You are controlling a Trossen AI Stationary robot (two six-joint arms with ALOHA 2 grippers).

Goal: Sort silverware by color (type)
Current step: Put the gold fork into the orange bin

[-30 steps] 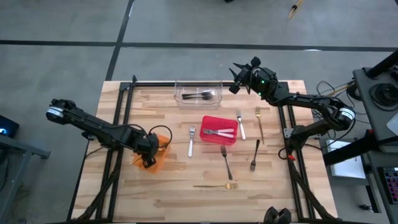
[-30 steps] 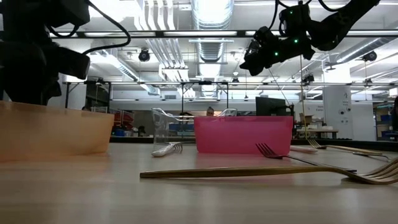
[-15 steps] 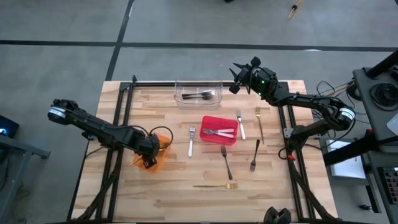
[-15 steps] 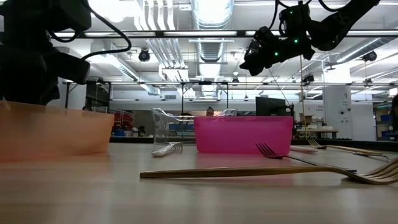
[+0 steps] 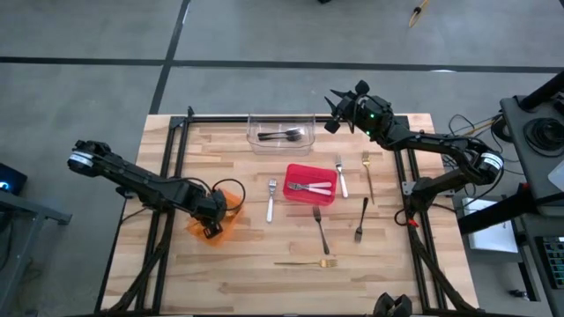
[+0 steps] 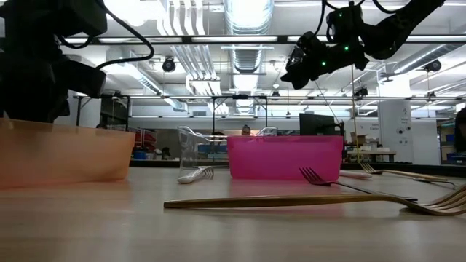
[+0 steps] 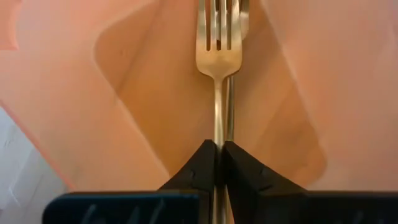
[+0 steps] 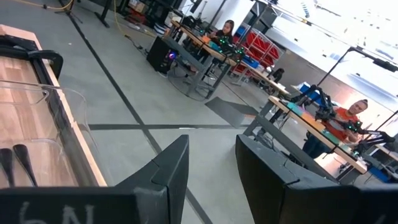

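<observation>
My left gripper (image 5: 211, 224) points down into the orange bin (image 5: 232, 197) at the table's left, its fingers shut. Below it a gold fork (image 7: 219, 56) lies on the bin's floor (image 7: 143, 93), tines pointing away and handle running under the fingertips; a second fork (image 7: 244, 11) peeks out beside it. My right gripper (image 5: 331, 110) hangs open and level, high over the table's far right, holding nothing. Loose on the table lie silver forks (image 5: 271, 201) (image 5: 340, 176), gold forks (image 5: 367, 174) (image 5: 306, 262) and black forks (image 5: 361, 220) (image 5: 321, 229). My left gripper's shut fingertips (image 7: 208, 163) stand right over the gold fork's handle (image 7: 219, 124), coming from above and in line with it. The fork lies flat in the bin. Whether the fingers touch the handle I cannot tell.
A clear bin (image 5: 258, 126) at the far edge holds dark utensils (image 5: 280, 136). A red bin (image 5: 291, 171) in the middle holds silver forks (image 5: 308, 187). Black frame rails (image 5: 176, 150) run along the table's left, right and far edges.
</observation>
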